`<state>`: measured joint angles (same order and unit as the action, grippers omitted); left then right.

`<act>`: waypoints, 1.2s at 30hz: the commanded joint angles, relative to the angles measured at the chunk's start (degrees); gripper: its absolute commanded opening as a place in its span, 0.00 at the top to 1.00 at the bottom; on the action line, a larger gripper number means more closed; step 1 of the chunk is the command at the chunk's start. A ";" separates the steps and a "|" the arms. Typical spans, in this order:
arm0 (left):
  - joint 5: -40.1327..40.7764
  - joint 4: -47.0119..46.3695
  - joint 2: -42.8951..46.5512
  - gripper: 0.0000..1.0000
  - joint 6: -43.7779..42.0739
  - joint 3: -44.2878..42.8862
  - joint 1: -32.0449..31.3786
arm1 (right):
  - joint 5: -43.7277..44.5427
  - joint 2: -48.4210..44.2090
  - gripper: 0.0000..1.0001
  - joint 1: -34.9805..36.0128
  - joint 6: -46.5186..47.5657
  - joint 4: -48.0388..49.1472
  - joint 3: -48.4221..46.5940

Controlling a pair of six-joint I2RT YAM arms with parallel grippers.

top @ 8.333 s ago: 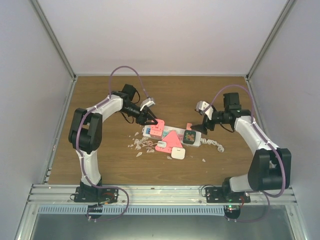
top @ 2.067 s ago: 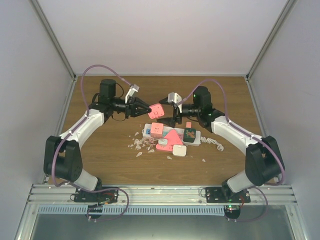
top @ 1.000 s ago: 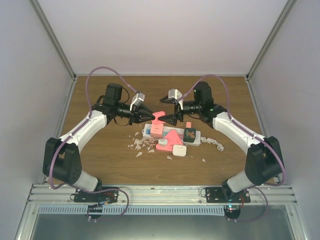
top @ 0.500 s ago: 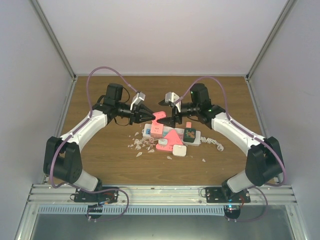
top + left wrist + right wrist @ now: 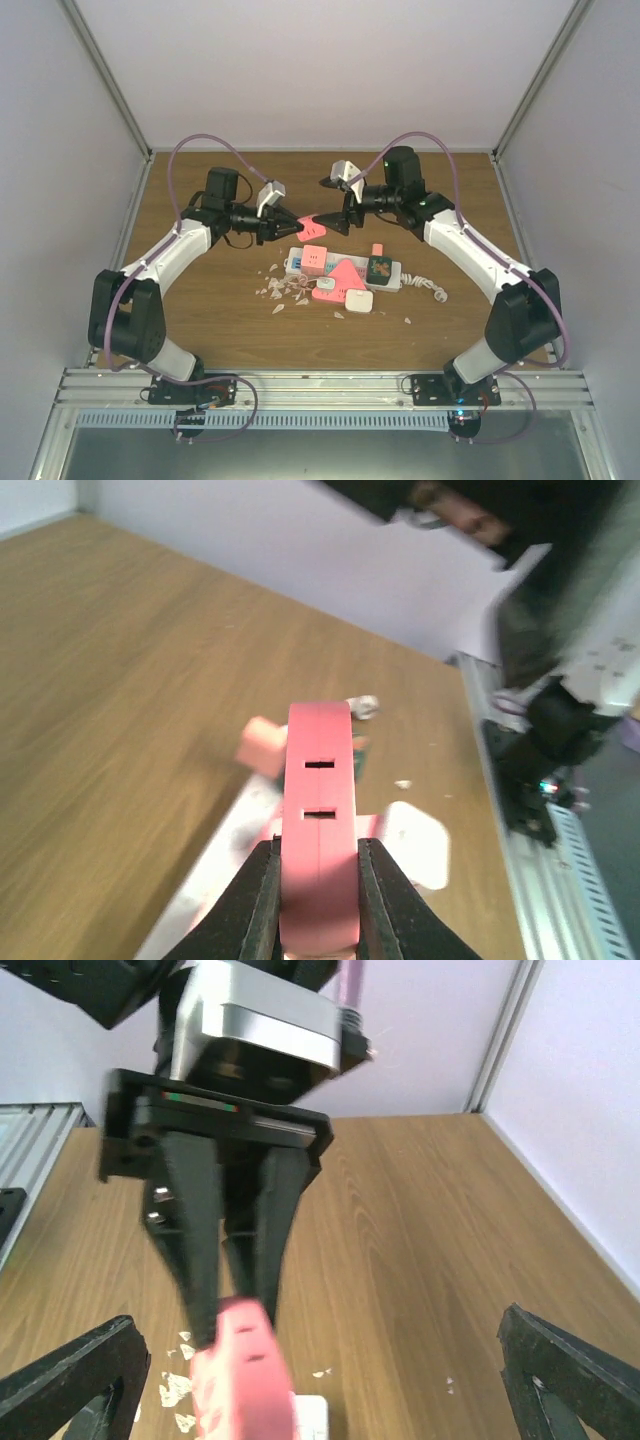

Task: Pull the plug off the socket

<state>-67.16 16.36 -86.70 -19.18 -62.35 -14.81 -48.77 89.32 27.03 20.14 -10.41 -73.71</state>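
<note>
The socket [image 5: 345,272] is a long white strip lying mid-table with several plugs still in it. Above its left end my left gripper [image 5: 296,226] is shut on a pink plug [image 5: 310,227], held clear of the strip. The left wrist view shows that plug [image 5: 318,820] clamped between both fingers [image 5: 258,905], two slots facing the camera. My right gripper [image 5: 331,205] hovers just right of the plug, open and empty. In the right wrist view its jaws [image 5: 318,1325] stand wide apart, with the left gripper and the pink plug [image 5: 240,1380] in front of them.
On the strip sit a pink block [image 5: 315,259], a pink triangular plug [image 5: 340,280], a dark green plug [image 5: 380,268] and a white plug [image 5: 357,303]. White scraps [image 5: 283,290] litter the wood left of the strip. Its coiled cord [image 5: 430,287] trails right.
My right gripper has drawn up and back from the pink plug, still open. The left gripper keeps the plug and has shifted slightly left and away from the strip.
</note>
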 commanded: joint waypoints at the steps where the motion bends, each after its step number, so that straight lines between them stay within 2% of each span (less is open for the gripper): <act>1: 7.81 -4.58 -3.29 1.00 3.14 -1.62 4.63 | 1.60 -1.31 0.02 -0.13 3.31 -4.42 -1.20; 7: 20.87 -6.13 -6.37 1.00 -0.70 -4.60 10.21 | 3.44 -3.64 0.00 -0.22 6.10 -8.71 1.09; 13: 41.42 -6.95 -9.71 1.00 -9.61 -9.00 12.15 | 4.41 -4.75 0.00 -0.27 8.45 -11.05 4.95; 18: 54.37 -10.67 -13.88 1.00 -17.37 -11.23 13.19 | 4.76 -4.05 0.00 -0.30 8.99 -13.00 6.42; 22: 61.96 -15.26 -16.01 1.00 -22.97 -11.18 14.20 | 7.13 -3.70 0.00 -0.22 5.93 -12.49 7.02; 27: 70.88 -22.79 -20.09 1.00 -31.10 -9.87 14.63 | 5.52 -3.93 0.00 -0.22 7.26 -13.24 8.32; 36: 80.37 -38.39 -27.12 1.00 -44.28 -4.10 14.63 | 4.85 -3.12 0.00 -0.31 9.14 -14.85 8.79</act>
<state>7.62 -10.83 -111.13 -56.34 -68.07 -0.32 -43.07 85.54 26.94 28.32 -23.79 -65.43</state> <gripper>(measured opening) 0.145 0.995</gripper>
